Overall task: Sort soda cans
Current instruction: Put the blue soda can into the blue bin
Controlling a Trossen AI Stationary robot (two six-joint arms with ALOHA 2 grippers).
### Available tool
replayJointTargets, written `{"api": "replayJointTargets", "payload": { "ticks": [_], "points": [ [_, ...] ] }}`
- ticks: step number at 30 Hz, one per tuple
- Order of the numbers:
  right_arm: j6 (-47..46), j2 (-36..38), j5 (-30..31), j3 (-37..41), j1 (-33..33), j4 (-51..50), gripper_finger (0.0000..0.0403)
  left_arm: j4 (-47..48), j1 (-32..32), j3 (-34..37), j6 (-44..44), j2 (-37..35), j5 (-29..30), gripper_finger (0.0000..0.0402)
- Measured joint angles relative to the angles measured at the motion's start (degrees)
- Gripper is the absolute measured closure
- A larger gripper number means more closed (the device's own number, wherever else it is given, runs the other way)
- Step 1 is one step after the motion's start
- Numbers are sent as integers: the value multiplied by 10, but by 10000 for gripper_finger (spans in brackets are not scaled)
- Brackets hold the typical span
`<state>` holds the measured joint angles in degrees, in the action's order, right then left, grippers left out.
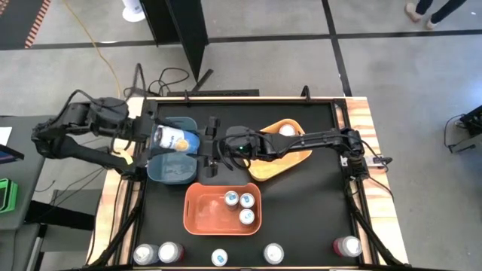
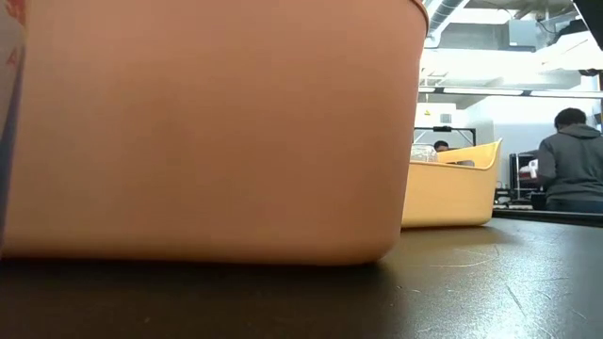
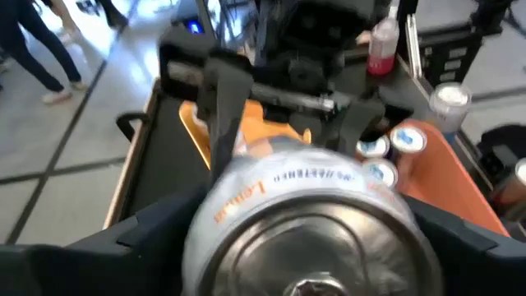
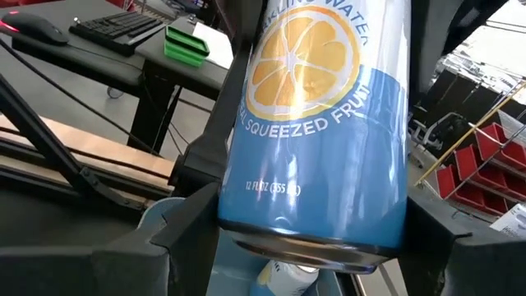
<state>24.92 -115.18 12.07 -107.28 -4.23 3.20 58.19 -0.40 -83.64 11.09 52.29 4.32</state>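
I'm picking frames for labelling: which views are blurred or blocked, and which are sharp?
Low view: the orange bin fills most of the frame, close and soft; the yellow bin behind is clearer. Left wrist view: motion-blurred, the held can smeared. Right wrist view: sharp, the can's label readable. High view: evenly lit, everything crisp.

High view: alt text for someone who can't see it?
Both pincers meet at a blue-labelled can held over the blue bin: left pincer and right pincer. Three cans lie in the orange bin; a yellow bin sits behind.
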Motion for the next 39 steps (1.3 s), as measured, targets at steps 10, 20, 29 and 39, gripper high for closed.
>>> {"api": "replayJointTargets", "payload": {
  "ticks": [10, 20, 29, 39],
  "points": [
    [-1, -1, 0, 1, 0, -3, 115, 21, 0, 0, 1, 8, -2, 94],
    [6, -1, 1, 1, 0, -1, 115, 26, 0, 0, 15, 9, 0, 108],
    [6, -1, 1, 1, 0, -1, 115, 27, 0, 0, 17, 9, 1, 108],
    [6, -1, 1, 1, 0, -1, 115, 27, 0, 1, 23, 9, 2, 108]
  ]
}}
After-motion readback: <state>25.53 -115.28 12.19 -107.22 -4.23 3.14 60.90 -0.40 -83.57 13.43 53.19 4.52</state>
